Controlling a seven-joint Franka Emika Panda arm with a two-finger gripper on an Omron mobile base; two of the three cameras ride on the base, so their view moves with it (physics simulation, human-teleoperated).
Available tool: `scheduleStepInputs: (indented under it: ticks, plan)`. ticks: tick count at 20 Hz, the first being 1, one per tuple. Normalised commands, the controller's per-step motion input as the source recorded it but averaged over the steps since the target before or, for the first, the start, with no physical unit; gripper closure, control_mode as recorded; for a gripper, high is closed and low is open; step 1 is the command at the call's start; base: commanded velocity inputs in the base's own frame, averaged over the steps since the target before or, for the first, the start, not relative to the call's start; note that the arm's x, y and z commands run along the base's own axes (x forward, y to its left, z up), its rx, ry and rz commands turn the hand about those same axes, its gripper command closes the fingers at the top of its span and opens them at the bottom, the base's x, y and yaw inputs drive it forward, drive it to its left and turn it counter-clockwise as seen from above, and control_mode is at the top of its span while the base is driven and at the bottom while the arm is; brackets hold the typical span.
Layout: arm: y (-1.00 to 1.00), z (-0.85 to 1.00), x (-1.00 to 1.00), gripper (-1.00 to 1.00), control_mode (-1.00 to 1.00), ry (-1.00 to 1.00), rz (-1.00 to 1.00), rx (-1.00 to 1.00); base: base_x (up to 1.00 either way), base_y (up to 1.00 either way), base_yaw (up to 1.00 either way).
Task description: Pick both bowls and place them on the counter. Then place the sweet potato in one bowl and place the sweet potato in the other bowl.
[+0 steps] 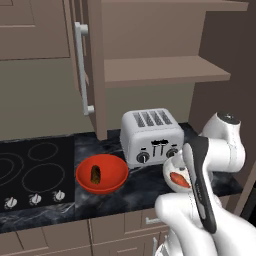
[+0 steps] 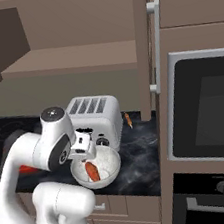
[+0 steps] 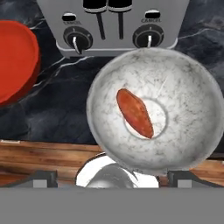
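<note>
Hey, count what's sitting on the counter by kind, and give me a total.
Bowls: 2, red and marbled
Sweet potatoes: 2, one in red bowl, one in marbled bowl
Toaster: 1
Small orange item right of toaster: 1
Total: 6

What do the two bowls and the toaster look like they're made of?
Red bowl: glossy plain surface, likely glazed ceramic or plastic. Marbled bowl: grey-white with fine dark veins, stone-look, though it could be patterned ceramic. Toaster: silver-grey casing with a soft sheen, probably brushed metal, with dark knobs.
</note>
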Motion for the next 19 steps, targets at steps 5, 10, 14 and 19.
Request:
scheduleStepInputs:
  ticks: [5, 10, 14, 19]
  plan:
    - [0.18, 0.24, -0.54, -1.0, -1.0, -0.1, 0.0, 0.0, 0.0, 0.0, 0.0]
    - [0.25, 0.13, -0.59, -1.0, -1.0, -0.1, -0.02, 0.0, 0.0, 0.0, 0.0]
    - [0.28, 0.0, -0.66, -1.0, -1.0, -0.18, -0.06, -0.02, 0.0, 0.0, 0.0]
    - [0.27, 0.0, -0.61, -1.0, -1.0, -0.2, -0.11, -0.04, 0.0, 0.0, 0.0]
